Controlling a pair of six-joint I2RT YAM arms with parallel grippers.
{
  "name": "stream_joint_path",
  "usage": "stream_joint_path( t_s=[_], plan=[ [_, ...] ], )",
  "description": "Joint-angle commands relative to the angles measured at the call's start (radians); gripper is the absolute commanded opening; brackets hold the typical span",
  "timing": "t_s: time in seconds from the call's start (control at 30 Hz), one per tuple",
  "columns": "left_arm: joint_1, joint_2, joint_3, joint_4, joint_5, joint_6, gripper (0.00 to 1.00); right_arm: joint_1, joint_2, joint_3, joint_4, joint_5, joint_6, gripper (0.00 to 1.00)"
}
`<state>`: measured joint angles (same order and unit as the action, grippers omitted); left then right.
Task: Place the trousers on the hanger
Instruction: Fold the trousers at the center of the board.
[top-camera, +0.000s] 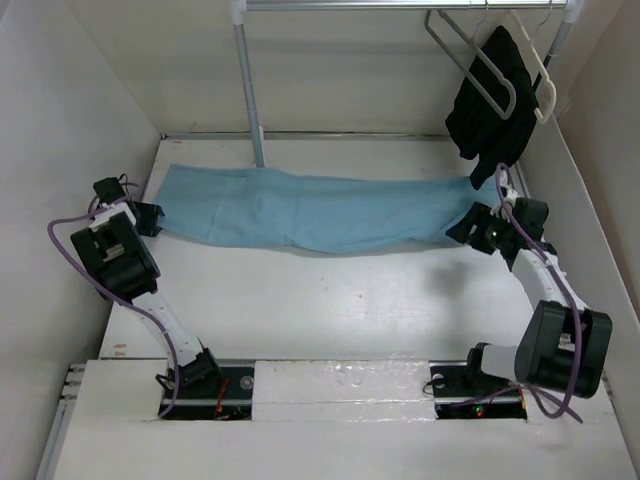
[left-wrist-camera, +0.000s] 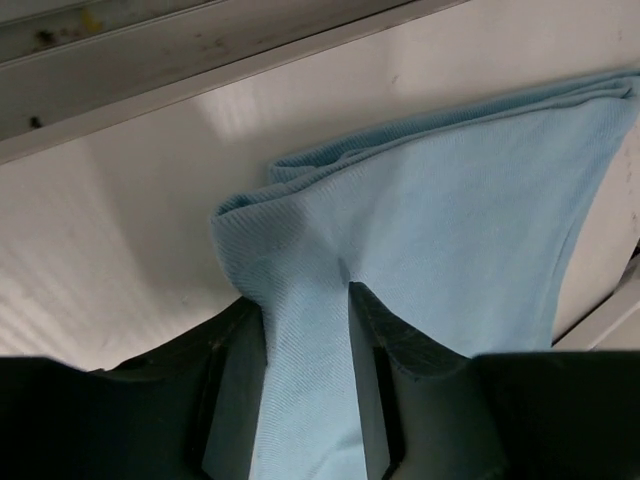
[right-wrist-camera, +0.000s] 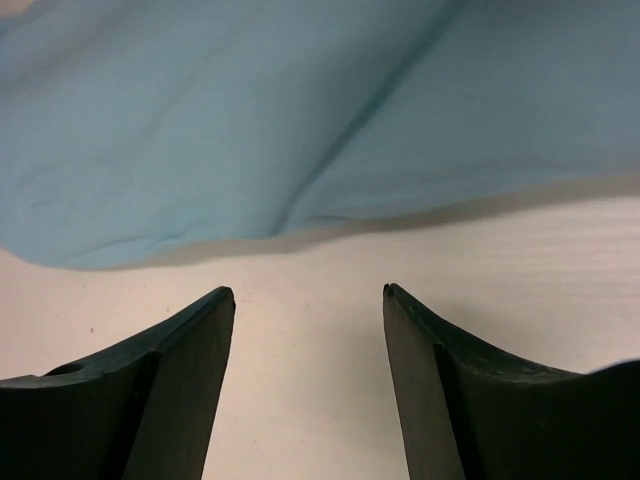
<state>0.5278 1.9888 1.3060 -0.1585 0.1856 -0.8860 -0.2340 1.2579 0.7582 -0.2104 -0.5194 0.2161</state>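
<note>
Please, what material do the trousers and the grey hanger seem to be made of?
The trousers: thin, soft, matte cloth; a fine ribbed texture and limp folds show. The hanger: probably plastic, grey and slim; too small to be certain.

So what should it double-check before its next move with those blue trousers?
1. The trousers lie spread on the table: ok.
2. Cloth sits inside the left gripper: ok.
3. That grip is firm: cannot tell.
4. The right gripper holds the other end: not ok, open, cloth just ahead.
5. The grey hanger hangs bare on the rail: ok.
6. The black garment is clear of the right gripper: cannot tell.
</note>
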Motion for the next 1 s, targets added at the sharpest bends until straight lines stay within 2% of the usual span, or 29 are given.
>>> stream_joint_path(
  t_s=[0.0,0.07,0.1,0.17,0.3,0.47,0.57,0.6,0.67,0.7,0.73,0.77,0.87,0.93,0.97],
  plan=[
    [-0.031,0.08,0.015,-0.027,-0.063,0.001,0.33,-0.089,0.047,-0.063,0.141,-0.07,0.12,0.67],
    [-0.031,0.091,0.01,0.006,-0.048,0.002,0.23,-0.116,0.087,-0.066,0.154,-0.019,0.146,0.67],
    [-0.031,0.091,0.007,0.022,-0.044,0.004,0.1,-0.126,0.096,-0.066,0.161,-0.004,0.158,0.67],
    [-0.031,0.097,0.007,0.045,-0.034,0.015,0.0,-0.142,0.123,-0.071,0.2,0.022,0.201,0.68],
    [-0.031,0.111,0.022,0.045,-0.031,0.041,0.0,-0.171,0.17,-0.085,0.291,0.077,0.296,0.75],
    [-0.02,0.099,0.03,0.019,-0.063,0.076,0.0,-0.171,0.284,-0.059,0.413,0.136,0.373,0.76],
    [0.005,0.081,0.029,0.004,-0.083,0.093,0.0,-0.162,0.359,-0.019,0.419,0.183,0.399,0.58],
    [0.015,0.068,0.027,-0.003,-0.089,0.096,0.0,-0.162,0.376,-0.013,0.431,0.19,0.405,0.45],
    [0.015,0.059,0.032,-0.021,-0.121,0.117,0.0,-0.153,0.426,0.01,0.445,0.196,0.417,0.29],
    [0.015,0.053,0.035,-0.024,-0.127,0.125,0.0,-0.153,0.44,0.015,0.456,0.191,0.42,0.15],
    [0.015,0.051,0.036,-0.03,-0.146,0.134,0.0,-0.153,0.455,0.016,0.492,0.182,0.42,0.05],
    [0.015,0.047,0.041,-0.041,-0.153,0.136,0.0,-0.153,0.454,0.012,0.512,0.177,0.42,0.0],
    [0.015,0.021,0.033,-0.081,-0.21,0.137,0.0,-0.153,0.355,-0.026,0.514,0.182,0.387,0.0],
    [0.015,-0.027,0.013,-0.102,-0.266,0.142,0.0,-0.162,0.267,-0.04,0.392,0.202,0.353,0.0],
    [0.015,-0.06,0.0,-0.143,-0.297,0.148,0.0,-0.172,0.174,-0.054,0.349,0.217,0.303,0.0]
  ],
)
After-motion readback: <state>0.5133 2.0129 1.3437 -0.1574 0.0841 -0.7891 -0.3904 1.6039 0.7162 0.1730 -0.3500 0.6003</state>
